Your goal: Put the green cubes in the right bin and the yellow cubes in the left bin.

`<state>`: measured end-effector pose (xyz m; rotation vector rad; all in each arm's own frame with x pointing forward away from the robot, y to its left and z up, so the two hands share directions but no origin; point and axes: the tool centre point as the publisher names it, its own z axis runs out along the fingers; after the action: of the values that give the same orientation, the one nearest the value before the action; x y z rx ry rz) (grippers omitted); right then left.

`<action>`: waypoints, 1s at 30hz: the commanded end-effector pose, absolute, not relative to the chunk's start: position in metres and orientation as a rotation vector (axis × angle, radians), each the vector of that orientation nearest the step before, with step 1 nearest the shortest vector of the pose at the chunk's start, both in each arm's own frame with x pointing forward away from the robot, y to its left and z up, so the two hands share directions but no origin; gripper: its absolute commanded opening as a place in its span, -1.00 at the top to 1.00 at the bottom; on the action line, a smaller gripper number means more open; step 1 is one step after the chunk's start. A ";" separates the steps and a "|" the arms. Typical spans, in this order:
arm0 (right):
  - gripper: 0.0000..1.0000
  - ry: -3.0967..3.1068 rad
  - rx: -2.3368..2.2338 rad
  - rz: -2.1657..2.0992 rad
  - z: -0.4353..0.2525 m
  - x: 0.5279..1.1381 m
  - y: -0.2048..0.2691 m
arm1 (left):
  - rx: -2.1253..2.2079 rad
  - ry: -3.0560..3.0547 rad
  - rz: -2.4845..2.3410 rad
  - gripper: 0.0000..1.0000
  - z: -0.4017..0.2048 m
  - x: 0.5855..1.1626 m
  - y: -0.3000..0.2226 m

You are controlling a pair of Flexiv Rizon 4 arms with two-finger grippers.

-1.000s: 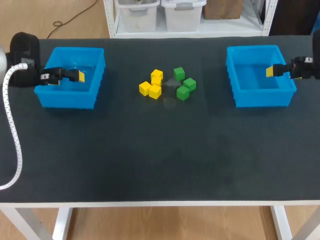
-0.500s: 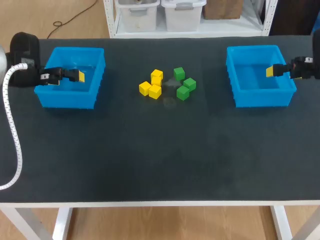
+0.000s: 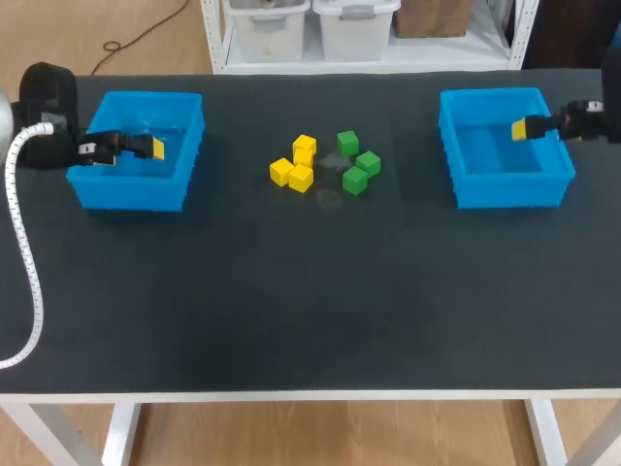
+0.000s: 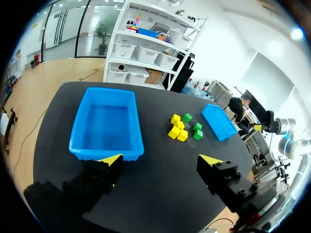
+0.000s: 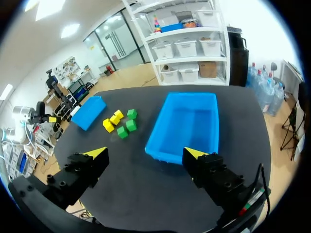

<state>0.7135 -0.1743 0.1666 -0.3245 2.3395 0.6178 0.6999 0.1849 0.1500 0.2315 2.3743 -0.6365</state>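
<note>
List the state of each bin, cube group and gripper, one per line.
Left blue plastic bin: upright, empty.
Right blue plastic bin: upright, empty.
Four yellow cubes: clustered mid black table, in neither bin.
Three green cubes: clustered beside the yellow ones, in neither bin.
Left gripper: open, holding nothing, at the left bin.
Right gripper: open, holding nothing, at the right bin.
</note>
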 end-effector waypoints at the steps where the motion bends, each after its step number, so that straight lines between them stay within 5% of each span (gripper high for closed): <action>1: -1.00 2.367 -0.359 0.570 0.173 0.728 -0.162 | 0.231 2.374 -0.636 -1.00 0.150 0.700 0.185; 30: -1.00 2.362 -0.902 0.545 0.143 0.802 -0.041 | 0.231 2.374 -0.636 -1.00 0.150 0.700 0.185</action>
<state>0.7777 -0.0554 0.1506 -0.8488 2.3207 0.5087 0.7000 0.1850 0.1500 0.2313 2.3744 -0.6364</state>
